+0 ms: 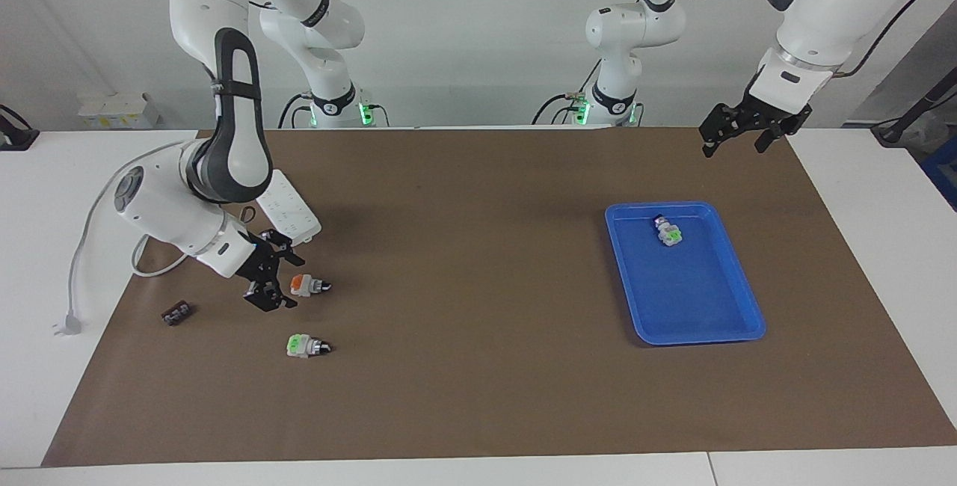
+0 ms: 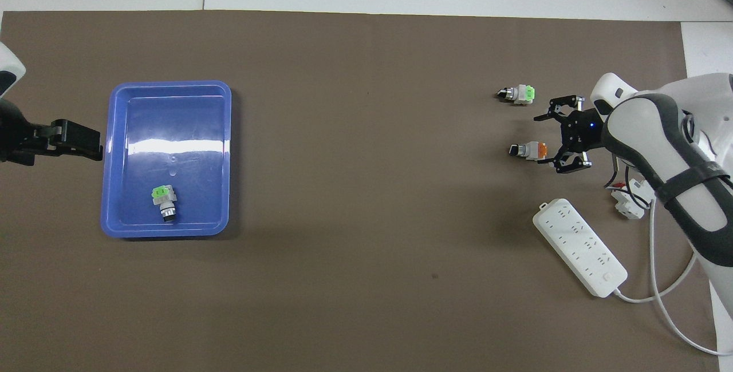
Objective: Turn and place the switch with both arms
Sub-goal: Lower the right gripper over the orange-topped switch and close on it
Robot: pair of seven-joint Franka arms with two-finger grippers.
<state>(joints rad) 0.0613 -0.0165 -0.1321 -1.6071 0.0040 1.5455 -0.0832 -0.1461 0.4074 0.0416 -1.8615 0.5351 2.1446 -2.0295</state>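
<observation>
Beside the open right gripper lies the switch: white-grey body, orange face, black knob.

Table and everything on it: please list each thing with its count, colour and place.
switch: 1, white-grey with orange patch, at the right arm's end.
green switches: 2, white-grey; one farther from the robots than the orange one, one in the tray.
tray: 1, blue, toward the left arm's end.
power strip: 1, white, nearer the robots than the orange switch.
white-and-red block: 1, beside the strip.
small dark part: 1, black.
right claw: open, at the orange switch.
left claw: open, waiting beside the tray.
</observation>
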